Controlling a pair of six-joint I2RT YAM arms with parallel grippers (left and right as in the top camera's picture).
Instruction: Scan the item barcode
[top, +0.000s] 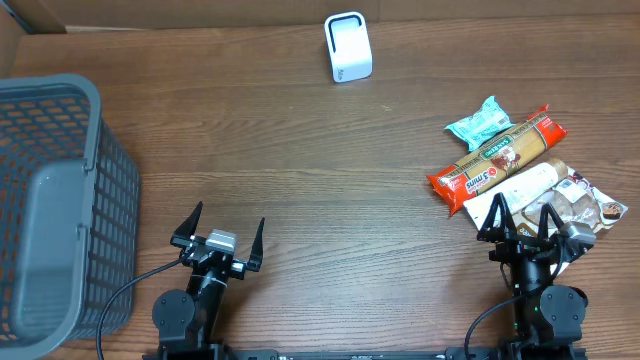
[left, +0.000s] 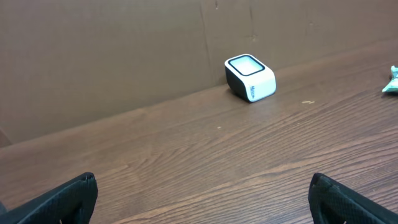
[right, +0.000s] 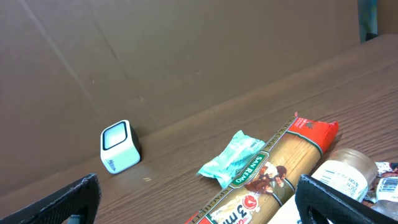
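The white barcode scanner (top: 348, 47) stands at the far middle of the table, also in the left wrist view (left: 250, 77) and the right wrist view (right: 119, 147). Items lie in a pile at the right: a red spaghetti pack (top: 495, 165) (right: 280, 171), a teal packet (top: 479, 122) (right: 235, 157), a white bottle (top: 515, 187) (right: 345, 168) and a brown-and-white pouch (top: 590, 205). My left gripper (top: 229, 225) (left: 202, 186) is open and empty over bare wood near the front. My right gripper (top: 519, 222) (right: 198, 186) is open and empty at the near edge of the pile.
A grey mesh basket (top: 60, 130) fills the left side of the table. A brown cardboard wall (left: 124, 50) runs along the back edge behind the scanner. Bare wood (top: 340, 180) lies between the two arms and the scanner.
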